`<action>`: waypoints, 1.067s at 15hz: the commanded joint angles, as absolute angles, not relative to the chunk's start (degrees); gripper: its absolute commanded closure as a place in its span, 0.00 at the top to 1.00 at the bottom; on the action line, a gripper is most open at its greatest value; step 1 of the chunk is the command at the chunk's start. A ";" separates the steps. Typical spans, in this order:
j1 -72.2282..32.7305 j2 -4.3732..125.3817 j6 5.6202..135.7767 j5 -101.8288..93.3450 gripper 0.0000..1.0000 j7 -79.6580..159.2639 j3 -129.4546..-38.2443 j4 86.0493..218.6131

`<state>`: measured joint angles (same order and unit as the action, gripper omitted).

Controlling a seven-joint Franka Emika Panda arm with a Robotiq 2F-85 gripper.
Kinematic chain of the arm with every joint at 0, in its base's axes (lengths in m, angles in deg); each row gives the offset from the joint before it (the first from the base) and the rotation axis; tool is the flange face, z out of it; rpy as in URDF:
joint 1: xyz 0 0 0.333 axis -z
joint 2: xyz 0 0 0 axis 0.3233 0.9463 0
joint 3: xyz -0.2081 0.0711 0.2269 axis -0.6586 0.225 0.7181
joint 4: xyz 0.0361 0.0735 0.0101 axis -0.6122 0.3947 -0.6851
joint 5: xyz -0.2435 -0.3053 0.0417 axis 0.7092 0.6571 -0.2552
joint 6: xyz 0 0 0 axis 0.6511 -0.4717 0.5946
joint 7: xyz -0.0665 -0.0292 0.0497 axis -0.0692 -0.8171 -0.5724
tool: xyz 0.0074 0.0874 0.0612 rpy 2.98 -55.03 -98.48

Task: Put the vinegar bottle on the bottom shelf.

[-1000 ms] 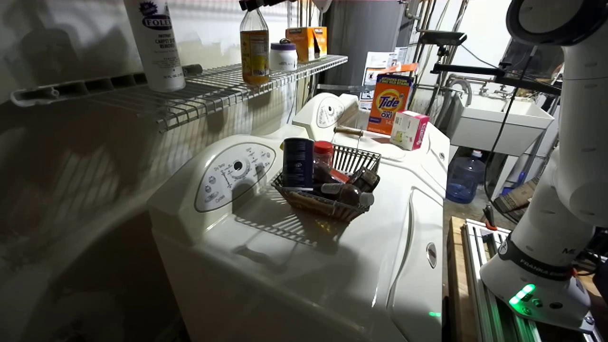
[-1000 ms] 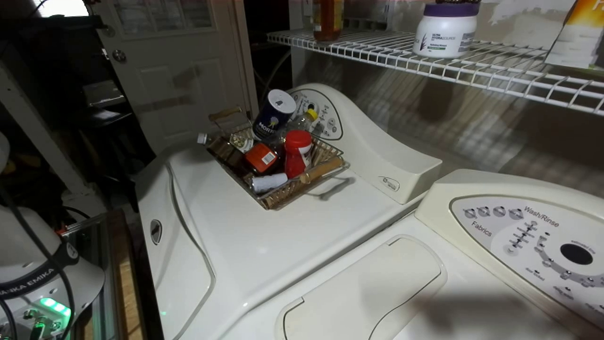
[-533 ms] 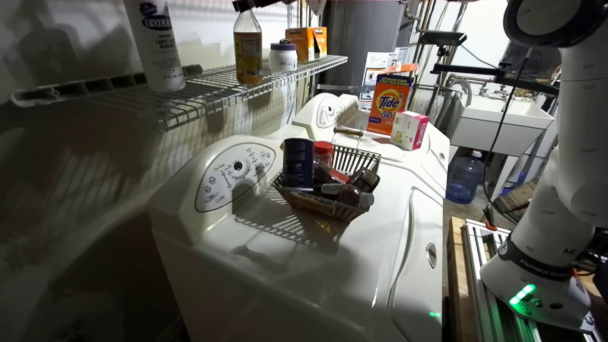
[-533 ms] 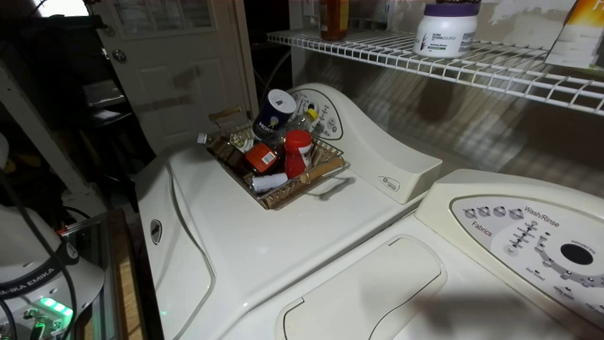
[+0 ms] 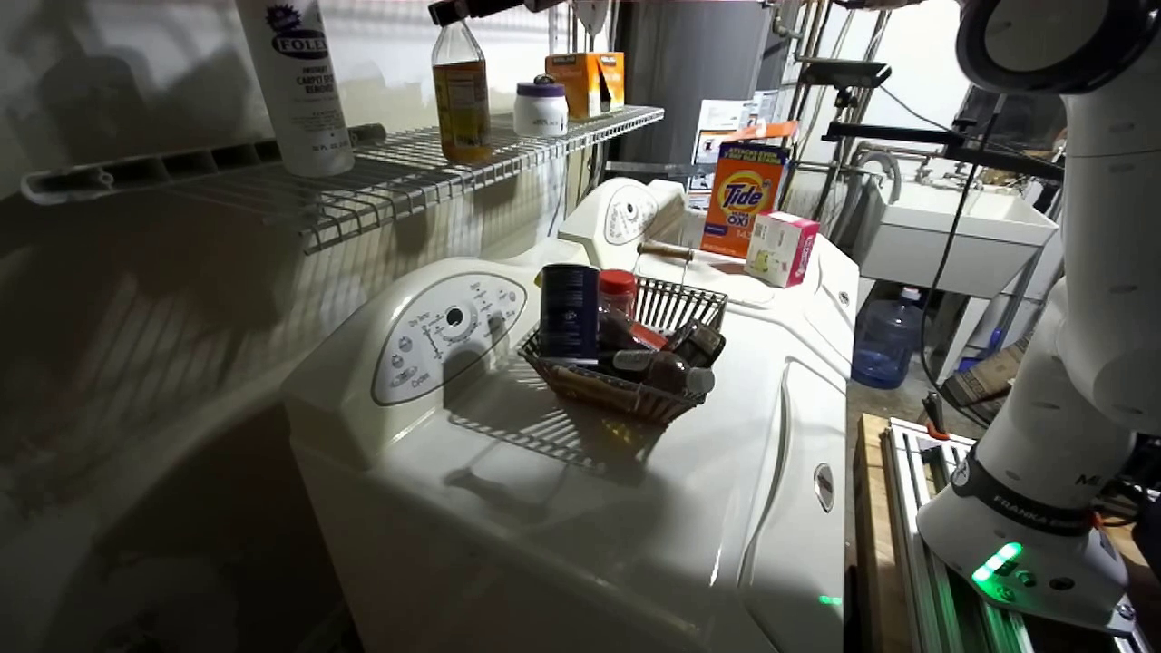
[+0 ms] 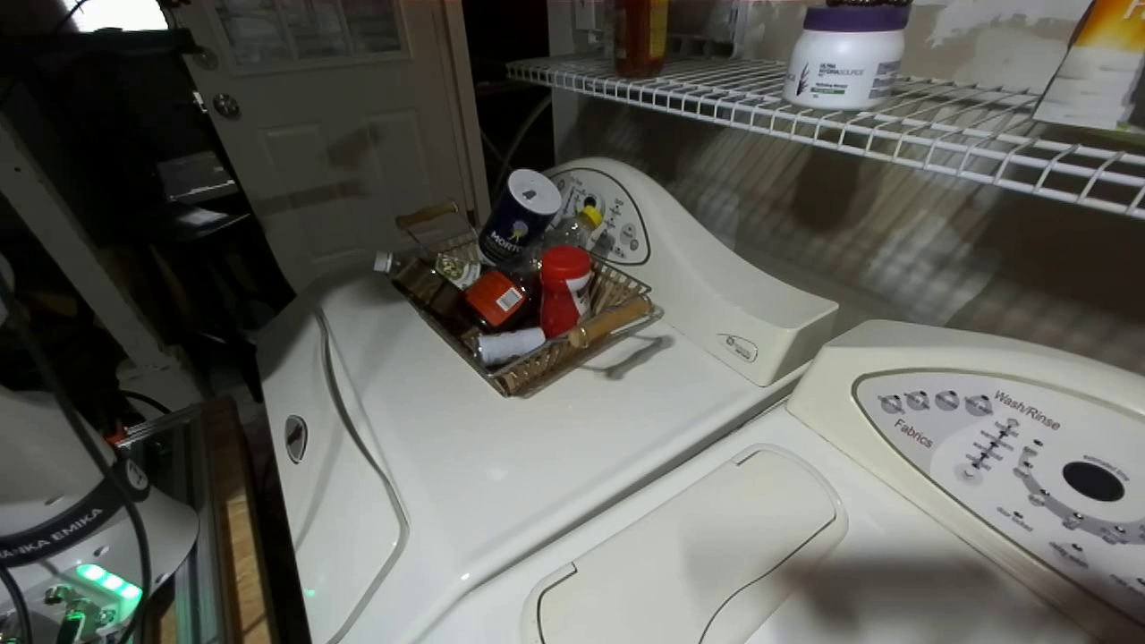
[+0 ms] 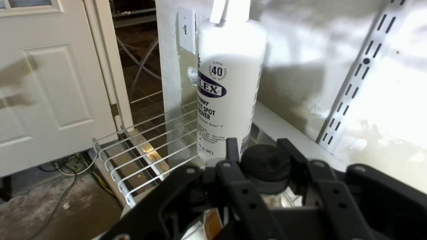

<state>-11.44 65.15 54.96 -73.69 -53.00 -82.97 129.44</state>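
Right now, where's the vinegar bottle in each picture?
In an exterior view: vinegar bottle upper left of centre.
In an exterior view: vinegar bottle just right of top centre, cut off.
Wrist view: its dark cap, in the gripper, below right of centre.
Shared landmark: white wire shelf, upper left, upper right, lower left respectively.

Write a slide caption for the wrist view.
Gripper closed on the top of the dark-capped vinegar bottle; a white Folex bottle stands beyond on the wire shelf.

"Tide" on orange box [image 5: 744, 199], "Wash/Rinse" on control panel [image 6: 993, 478], "40" on white bottle [image 7: 230, 93]
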 commanded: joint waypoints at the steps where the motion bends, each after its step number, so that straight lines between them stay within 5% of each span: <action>1: -11.66 66.24 57.65 -75.43 0.10 -54.80 -82.29 126.86; 2: -11.68 66.28 57.97 -75.34 0.12 -54.83 -82.24 126.86; 3: -11.64 66.29 58.00 -75.33 0.59 -54.96 -82.22 126.85; 5: -11.46 66.26 58.30 -75.63 0.58 -54.97 -82.16 126.82; 11: -10.85 65.78 58.12 -77.27 0.98 -55.37 -81.98 125.80; 16: -9.04 63.53 54.06 -81.56 1.00 -53.37 -82.11 129.19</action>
<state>-11.01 65.48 56.58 -77.82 -53.97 -82.67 127.24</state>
